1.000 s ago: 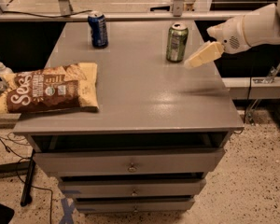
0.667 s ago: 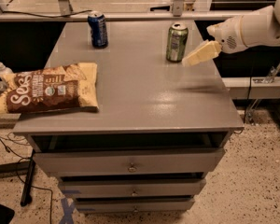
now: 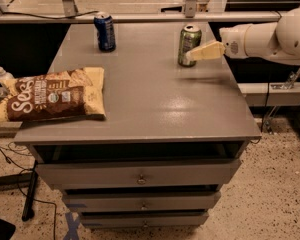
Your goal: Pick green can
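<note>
Camera view of a grey cabinet top with one arm reaching in from the picture's right.

Foreground, well below and nearer the camera than the gripper: speckled floor (image 3: 280, 204) and the cabinet's stacked drawers (image 3: 140, 176), each with a small central knob; the top drawer stands slightly pulled out.

On the cabinet top (image 3: 155, 109), nearer than the gripper and far off to the picture's left of it, a brown and cream chip bag (image 3: 52, 96) lies flat at the left edge. Just past the bag, off the cabinet's edge, a small pale bottle (image 3: 1, 74) is partly visible.

Mid-distance: the gripper (image 3: 197, 54), cream-coloured, is held above the top near its right edge, pointing toward the picture's left. The white arm (image 3: 267, 36) extends from it out of the right side. Whether the gripper is open or closed cannot be told.

The green can (image 3: 189, 39) stands upright directly at the gripper's tip, which overlaps the can's lower right side in this view. Actual contact cannot be told; the can rests on the cabinet top.

Farther back, well apart from the gripper toward the picture's left, a dark blue can (image 3: 105, 32) stands upright near the rear edge. Behind both cans runs a metal rail (image 3: 140, 17).
</note>
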